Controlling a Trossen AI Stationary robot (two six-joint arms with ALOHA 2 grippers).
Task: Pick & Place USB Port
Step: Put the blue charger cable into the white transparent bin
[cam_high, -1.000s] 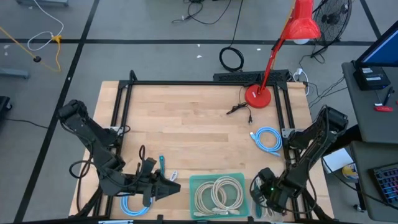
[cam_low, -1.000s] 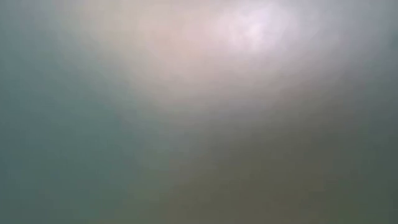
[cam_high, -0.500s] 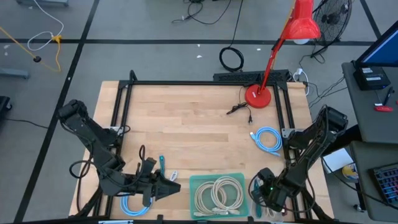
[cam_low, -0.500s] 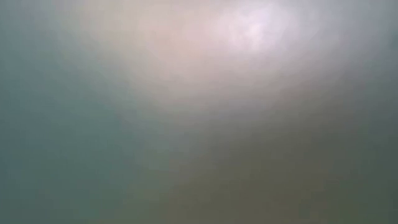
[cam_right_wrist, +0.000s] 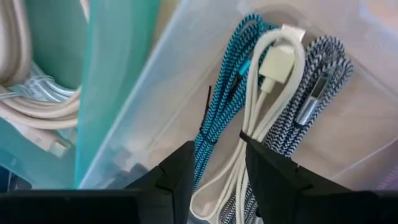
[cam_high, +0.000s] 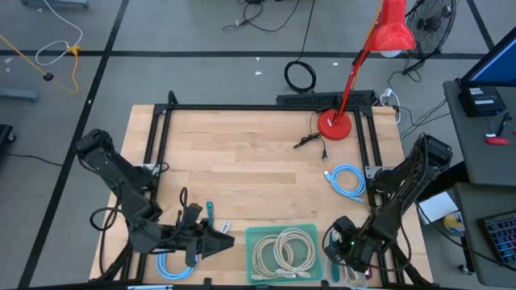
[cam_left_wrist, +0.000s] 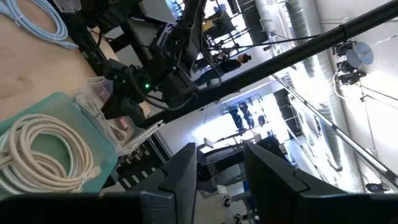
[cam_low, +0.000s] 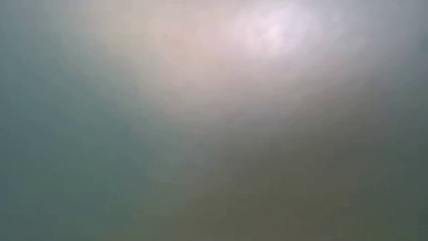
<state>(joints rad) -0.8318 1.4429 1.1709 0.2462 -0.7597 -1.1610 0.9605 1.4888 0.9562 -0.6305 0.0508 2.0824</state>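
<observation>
Cables were where my right gripper (cam_right_wrist: 214, 165) was parked: it hung over the clear bin (cam_right_wrist: 348, 143) at the table's near right corner, fingers (cam_right_wrist: 180, 171) parted a bit with nothing between them. Right under it lay the USB cables, a white one (cam_right_wrist: 273, 62), a teal braided one (cam_right_wrist: 230, 93) and a grey braided one (cam_right_wrist: 317, 93), all loose in the bin. Next door sat the green tray (cam_high: 310, 235) with beige cable coils (cam_high: 282, 248). My left gripper (cam_high: 222, 240) waited just left of that tray, partly open and holding nothing. Low camera gave me only blur.
</observation>
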